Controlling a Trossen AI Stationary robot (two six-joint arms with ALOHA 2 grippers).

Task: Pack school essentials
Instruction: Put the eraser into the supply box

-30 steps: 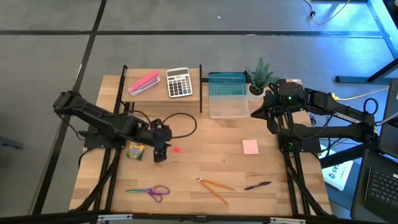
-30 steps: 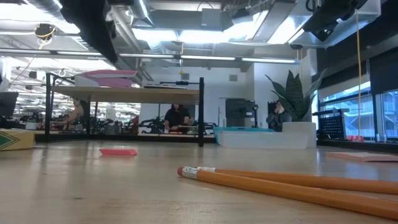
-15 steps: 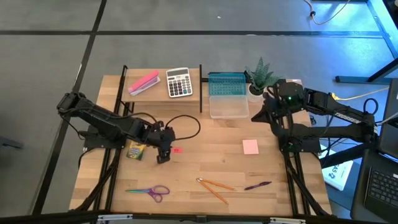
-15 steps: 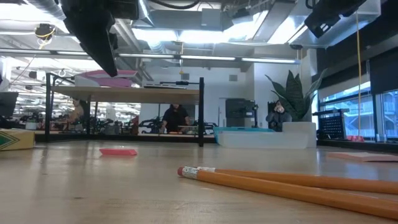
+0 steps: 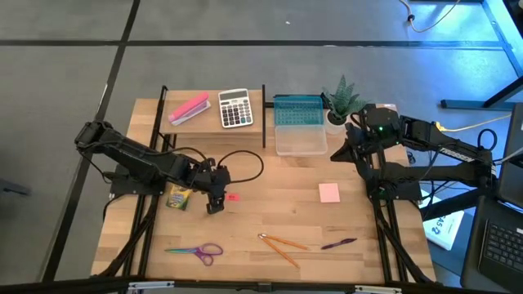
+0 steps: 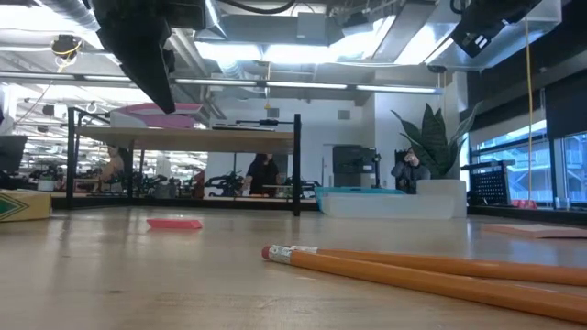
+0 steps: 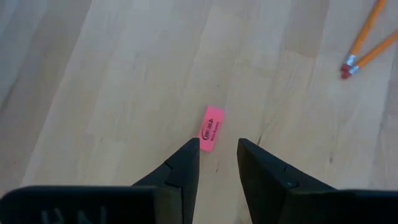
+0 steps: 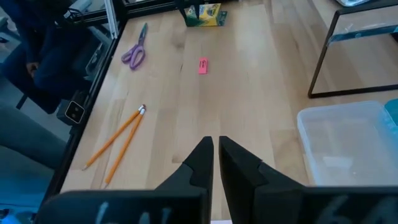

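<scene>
Wood surface point(image 5: 270, 204), open-plan office behind. Left end effector point(image 5: 214, 206) narrow gap, empty, over eraser point(image 5: 233, 197); moved toward it since before. Right end effector point(image 8: 215, 147) closed, unchanged.

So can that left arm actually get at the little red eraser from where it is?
Probably yes. The left end effector hangs well above the eraser, fingers parted, and nothing lies between them on the bare wood.

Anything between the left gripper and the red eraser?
Nothing visible. The left gripper hangs well above the red eraser with its fingers parted, and only bare table lies around it. The crayon box sits off to the side.
</scene>
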